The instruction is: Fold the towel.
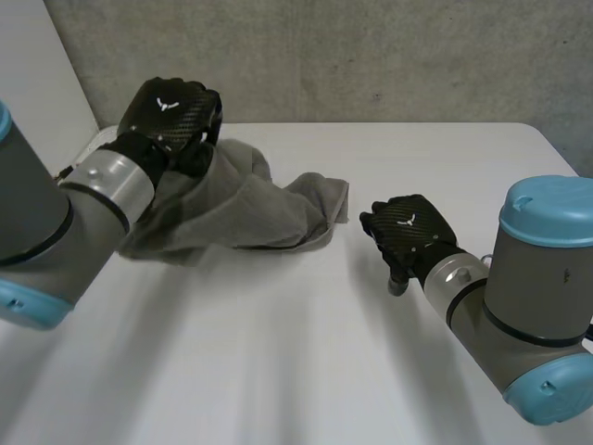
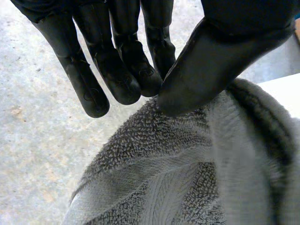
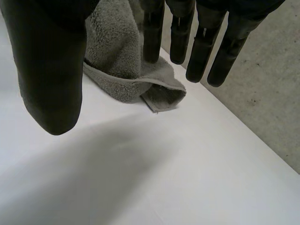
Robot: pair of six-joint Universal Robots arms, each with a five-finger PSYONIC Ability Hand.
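A grey towel [image 1: 241, 204] lies bunched on the white table [image 1: 278, 352], left of the middle, with one end lifted. My left hand [image 1: 171, 111] is raised over the table's far left part and holds that lifted end. In the left wrist view the thumb [image 2: 211, 61] presses the towel's [image 2: 178, 178] edge against the fingers [image 2: 126, 79]. My right hand [image 1: 408, 232] hovers open just to the right of the towel's other end, touching nothing. Past its straight fingers [image 3: 201, 51] in the right wrist view lies the towel's folded corner [image 3: 161, 96] on the table [image 3: 164, 178].
The table's far edge [image 1: 371, 123] meets a grey speckled surface [image 1: 371, 56] behind. That same grey surface [image 3: 272, 93] runs close beside the table's edge near my right hand. Bare white tabletop spreads in front of the towel and between both arms.
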